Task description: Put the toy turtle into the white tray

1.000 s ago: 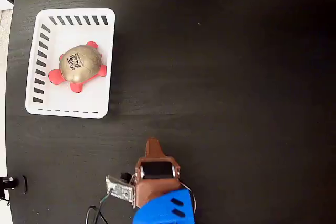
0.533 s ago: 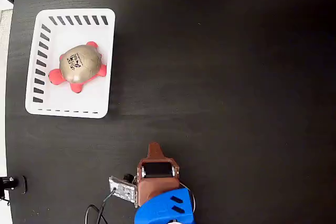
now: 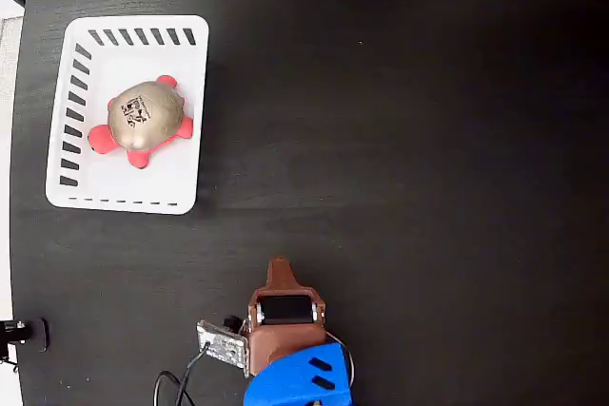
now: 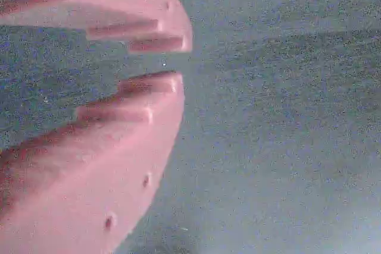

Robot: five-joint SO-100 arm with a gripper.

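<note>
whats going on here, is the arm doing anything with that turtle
Not at this moment. The toy turtle is lying inside the white tray at the upper left of the fixed view, on the black table. The gripper is well away from it, near the bottom edge of that view, holding nothing. In the wrist view its fingers have only a narrow gap between them, with just bare table behind. Judging by how things lie, the placing looks done.

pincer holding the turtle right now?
No: in the fixed view the toy turtle lies inside the white tray, far from the pincer, whose tips show nothing between them in the wrist view.
</note>
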